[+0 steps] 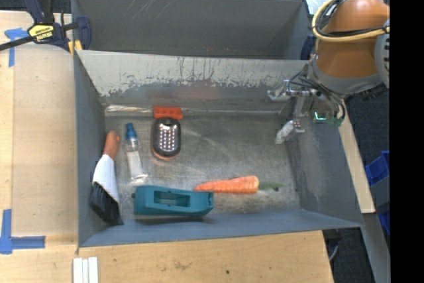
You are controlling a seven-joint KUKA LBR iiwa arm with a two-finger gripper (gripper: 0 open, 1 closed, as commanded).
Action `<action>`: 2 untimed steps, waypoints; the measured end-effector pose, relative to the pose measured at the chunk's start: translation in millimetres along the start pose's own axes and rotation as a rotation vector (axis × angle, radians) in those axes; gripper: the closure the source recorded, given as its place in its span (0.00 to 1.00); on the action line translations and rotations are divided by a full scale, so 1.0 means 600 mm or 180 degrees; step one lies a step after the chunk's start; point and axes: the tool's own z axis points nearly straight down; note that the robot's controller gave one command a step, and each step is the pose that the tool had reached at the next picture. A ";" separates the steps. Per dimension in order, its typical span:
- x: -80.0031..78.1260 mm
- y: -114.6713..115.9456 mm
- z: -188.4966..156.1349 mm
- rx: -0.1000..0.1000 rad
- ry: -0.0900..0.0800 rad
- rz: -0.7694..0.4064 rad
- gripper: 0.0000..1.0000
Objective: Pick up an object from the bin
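The end effector [289,132] hangs at the right side of the grey bin [199,30], close to the right wall and just in front of the back wall, over a bare stretch of floor. Its orange-covered wrist [350,36] rises behind it over the rim. Whether it is spread or pressed together cannot be told from this angle, and nothing shows in its grip. The nearest thing is an orange carrot [228,186], which lies flat on the floor, toward the view's lower left of the end effector and apart from it. The carrot's long axis runs nearly left to right across the bin, along the front wall. Its thick end, with a small green stub, is the end closer to the end effector, and its tapered tip points away to the left. The floor between the end effector and the carrot's thick end is open. Just beyond the carrot's tip, farther left, a teal blocky tool [173,202] lies along the same front wall, near the tip or touching it. Well to the left of the end effector, a metal grater with a red handle [166,132] sits toward the back. Past it lies a small clear bottle with a blue cap [134,156]. At the far left wall lies a black brush with a white band and a brown handle [106,185].
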 end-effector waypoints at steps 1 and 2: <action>-0.003 0.000 -0.006 0.0003 -0.0022 -0.0005 0.00; 0.017 0.010 0.004 0.0008 -0.0036 -0.0151 0.00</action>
